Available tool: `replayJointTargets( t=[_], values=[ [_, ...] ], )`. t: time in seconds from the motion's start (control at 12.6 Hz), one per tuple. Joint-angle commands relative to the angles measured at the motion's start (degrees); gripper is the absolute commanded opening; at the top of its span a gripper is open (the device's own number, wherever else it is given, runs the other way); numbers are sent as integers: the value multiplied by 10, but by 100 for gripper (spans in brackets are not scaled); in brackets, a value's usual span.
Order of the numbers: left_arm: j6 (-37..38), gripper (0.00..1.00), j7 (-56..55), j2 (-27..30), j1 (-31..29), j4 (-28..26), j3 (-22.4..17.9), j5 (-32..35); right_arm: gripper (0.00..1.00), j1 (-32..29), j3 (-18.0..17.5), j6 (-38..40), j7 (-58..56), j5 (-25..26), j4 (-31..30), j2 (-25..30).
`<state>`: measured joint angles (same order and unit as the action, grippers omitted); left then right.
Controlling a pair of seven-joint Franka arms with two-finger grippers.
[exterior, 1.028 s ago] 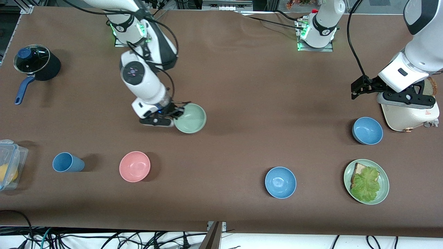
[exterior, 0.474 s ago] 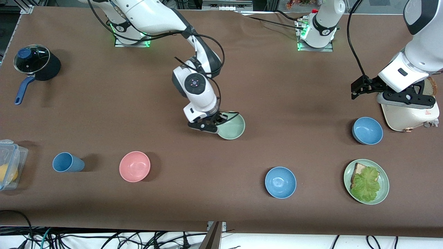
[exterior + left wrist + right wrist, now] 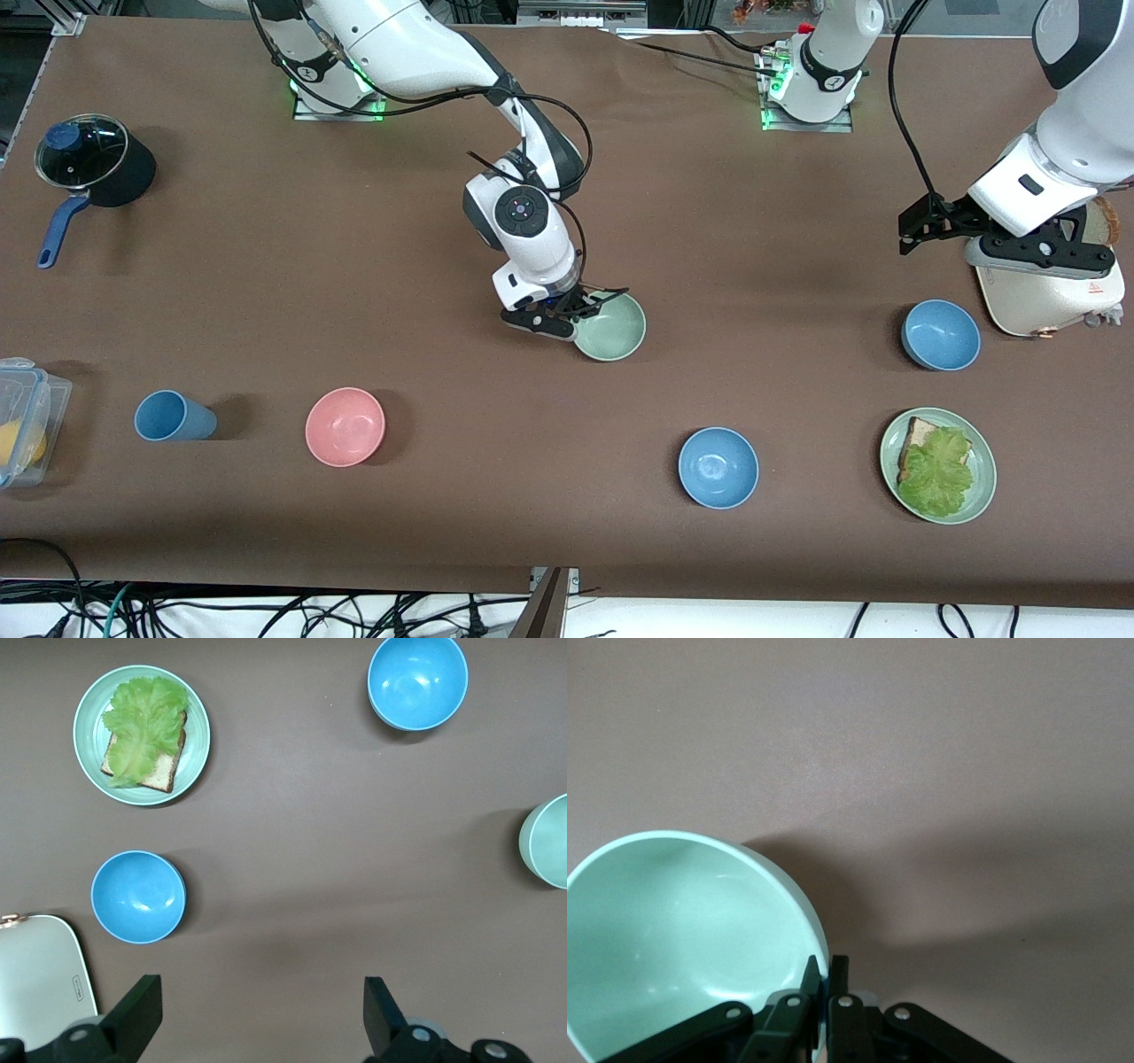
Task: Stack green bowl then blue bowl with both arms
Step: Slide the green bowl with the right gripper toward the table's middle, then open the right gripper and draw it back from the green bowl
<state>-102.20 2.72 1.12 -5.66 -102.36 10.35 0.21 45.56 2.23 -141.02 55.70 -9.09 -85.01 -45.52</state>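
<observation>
The right gripper (image 3: 574,319), clamped on the small pale sage-green bowl's (image 3: 611,327) rim, has carried it mid-surface toward the round blue bowls; the left gripper (image 3: 257,1014) waits spread apart.

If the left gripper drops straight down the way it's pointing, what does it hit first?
Probably bare table: the open left gripper points between the blue bowl and the green bowl, though depth is unclear.

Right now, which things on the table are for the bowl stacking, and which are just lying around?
For the job:
green bowl, pinched by the right gripper
two blue bowls
left gripper, open, waiting above the table

Just lying about:
pink bowl
blue cup
pot
plate with bread and lettuce
plastic box
</observation>
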Motion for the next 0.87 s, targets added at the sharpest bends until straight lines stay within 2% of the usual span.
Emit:
replayJointTargets(
  t=[0.0,0.08,0.16,0.32,0.55,0.79],
  values=[
    [-1,100,2,3,-4,-1,3,0,89,7,4,0,8,-7,16,-4],
    [-1,100,2,3,-3,-1,3,0,99,6,6,3,5,-7,16,0],
    [-1,100,2,3,-4,-1,3,0,99,4,8,7,1,-6,16,8],
    [-1,100,2,3,-4,-1,3,0,99,-8,24,72,-12,-1,18,36],
    [-1,100,2,3,-4,-1,3,0,99,-20,55,153,-94,-1,17,86],
    [-1,100,4,3,-6,-1,2,0,99,-49,63,218,-151,-1,17,127]
  ],
)
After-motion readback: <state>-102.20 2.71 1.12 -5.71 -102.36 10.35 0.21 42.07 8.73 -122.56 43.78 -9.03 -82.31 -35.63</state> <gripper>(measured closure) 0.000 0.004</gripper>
